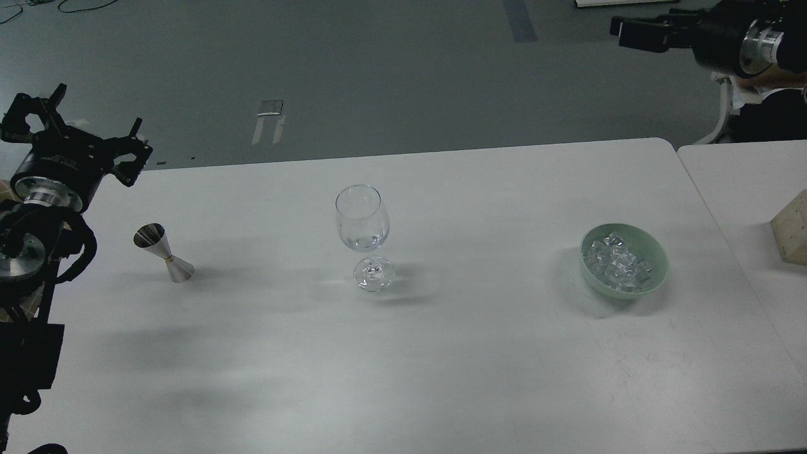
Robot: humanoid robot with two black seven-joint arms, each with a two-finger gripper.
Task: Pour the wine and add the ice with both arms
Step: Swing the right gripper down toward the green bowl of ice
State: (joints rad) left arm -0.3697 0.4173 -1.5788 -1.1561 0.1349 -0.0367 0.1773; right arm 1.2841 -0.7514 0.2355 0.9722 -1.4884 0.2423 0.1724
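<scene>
A white bench (441, 353) carries three things. A steel jigger (162, 253) stands at the left, a wine glass (364, 236) mid-bench, and a green bowl (656, 261) at the right.

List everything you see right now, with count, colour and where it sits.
Steel hourglass jigger: one, silver, left part of the table, upright.
Clear stemmed wine glass: one, colourless, table centre, upright, a little clear wine at its bottom.
Pale green bowl: one, right part of the table.
Ice cubes: many, clear, in the bowl.
White table: one main; a second adjoins at right.
Beige block: one, on the second table.
Left gripper: black, open, empty, above the table's left edge.
Right gripper: black, top right, state unclear.
</scene>
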